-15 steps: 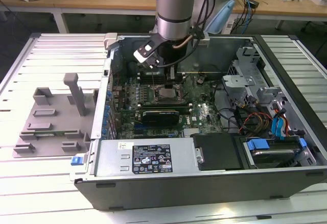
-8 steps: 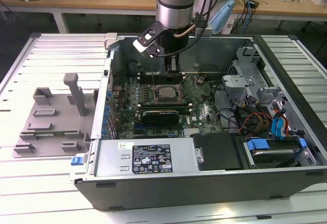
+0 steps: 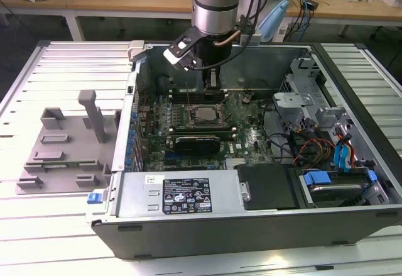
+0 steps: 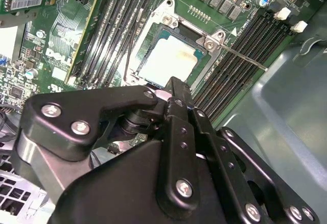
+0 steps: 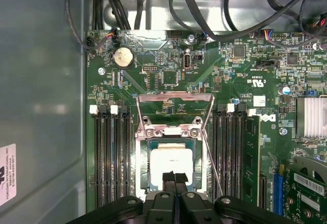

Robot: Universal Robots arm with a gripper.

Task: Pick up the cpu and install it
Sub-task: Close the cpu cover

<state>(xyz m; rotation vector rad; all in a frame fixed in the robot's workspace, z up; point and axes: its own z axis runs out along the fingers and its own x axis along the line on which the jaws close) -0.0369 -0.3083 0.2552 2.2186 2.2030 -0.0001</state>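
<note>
The cpu (image 5: 171,157) is a pale silvery square lying flat inside the motherboard socket, also seen in the second wrist view (image 4: 168,55) and the exterior view (image 3: 202,114). The socket's metal load plate (image 5: 174,113) stands flipped open beside it, and its thin lever (image 4: 245,59) sticks out over the memory slots. My gripper (image 5: 173,179) hangs just above one edge of the cpu, with its two black fingers (image 5: 167,180) pressed together and nothing between them. The exterior view shows the gripper (image 3: 211,80) lowered into the open computer case above the socket.
The case's metal walls (image 3: 133,100) ring the motherboard. Memory slots (image 5: 110,152) flank the socket on both sides. A power supply (image 3: 182,194) and drive cage (image 3: 308,97) fill the near and right parts. A grey plastic fixture (image 3: 63,150) sits on the slatted table at the exterior view's left.
</note>
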